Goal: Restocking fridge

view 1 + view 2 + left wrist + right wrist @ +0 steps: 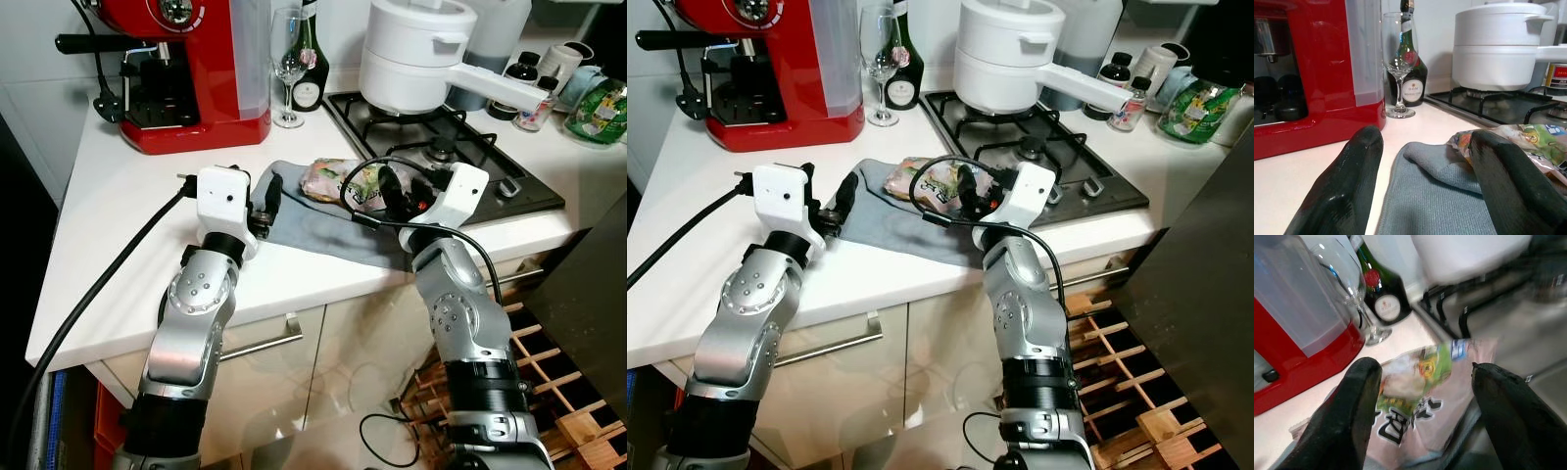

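Lying on a grey cloth [323, 230] at the counter's front edge, the plastic food packet [345, 183] sits just beside the gas hob [446, 147]. The right gripper [1425, 401] is held sideways low at the packet, fingers spread wide and grasping nothing. The left gripper [1425, 181] rests low at the cloth's other edge, likewise spread and empty. Behind them on the white counter [127, 206] stand a red espresso machine [186, 69], a wine glass [287, 59], a dark bottle [310, 59], and, on the hob, a white saucepan [421, 54].
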### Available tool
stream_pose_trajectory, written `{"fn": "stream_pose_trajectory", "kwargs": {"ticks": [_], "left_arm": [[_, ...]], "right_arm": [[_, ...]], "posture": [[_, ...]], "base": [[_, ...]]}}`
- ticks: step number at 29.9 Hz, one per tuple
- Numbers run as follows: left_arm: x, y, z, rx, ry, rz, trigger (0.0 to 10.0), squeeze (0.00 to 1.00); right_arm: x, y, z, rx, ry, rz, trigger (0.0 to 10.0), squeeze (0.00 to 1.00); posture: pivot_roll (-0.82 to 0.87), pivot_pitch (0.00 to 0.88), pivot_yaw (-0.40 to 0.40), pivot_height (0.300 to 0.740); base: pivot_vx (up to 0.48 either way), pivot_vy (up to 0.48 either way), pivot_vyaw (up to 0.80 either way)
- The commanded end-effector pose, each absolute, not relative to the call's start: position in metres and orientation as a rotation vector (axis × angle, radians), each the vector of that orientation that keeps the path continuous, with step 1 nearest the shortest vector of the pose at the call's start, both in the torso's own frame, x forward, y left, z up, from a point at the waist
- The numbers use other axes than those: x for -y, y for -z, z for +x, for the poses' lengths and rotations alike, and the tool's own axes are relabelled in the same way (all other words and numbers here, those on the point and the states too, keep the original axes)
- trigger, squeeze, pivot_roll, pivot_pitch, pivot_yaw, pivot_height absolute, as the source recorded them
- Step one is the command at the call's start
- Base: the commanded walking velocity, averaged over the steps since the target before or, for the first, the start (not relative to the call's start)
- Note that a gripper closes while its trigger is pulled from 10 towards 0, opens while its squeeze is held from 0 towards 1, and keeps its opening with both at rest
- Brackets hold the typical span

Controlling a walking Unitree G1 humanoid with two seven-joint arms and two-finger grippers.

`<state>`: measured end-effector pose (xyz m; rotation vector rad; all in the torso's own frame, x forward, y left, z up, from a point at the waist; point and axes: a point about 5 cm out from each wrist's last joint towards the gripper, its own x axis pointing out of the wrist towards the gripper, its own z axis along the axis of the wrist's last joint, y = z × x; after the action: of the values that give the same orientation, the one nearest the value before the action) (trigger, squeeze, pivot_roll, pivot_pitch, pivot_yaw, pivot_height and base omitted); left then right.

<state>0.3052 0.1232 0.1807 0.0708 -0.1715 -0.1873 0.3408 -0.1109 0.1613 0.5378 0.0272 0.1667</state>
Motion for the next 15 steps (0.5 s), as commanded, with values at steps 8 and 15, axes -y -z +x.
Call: {"fn": "stream_pose_trajectory", "kwargs": {"ticks": [8, 15], "left_arm": [[-0.124, -0.171, 0.29, 0.194, 0.306, 0.132, 10.0, 0.0], [-0.142, -0.175, 0.259, 0.252, 0.287, 0.094, 10.0, 0.0]], "right_arm": [[0.12, -0.168, 0.337, -0.037, -0.099, 0.562, 10.0, 1.0], [0.133, -0.174, 0.31, 0.048, -0.053, 0.31, 10.0, 1.0]], "posture": [[-0.05, 0.0, -0.051, 0.74], [-0.05, 0.0, -0.054, 0.74]], "base": [[0.0, 0.0, 0.0], [0.0, 0.0, 0.0]]}}
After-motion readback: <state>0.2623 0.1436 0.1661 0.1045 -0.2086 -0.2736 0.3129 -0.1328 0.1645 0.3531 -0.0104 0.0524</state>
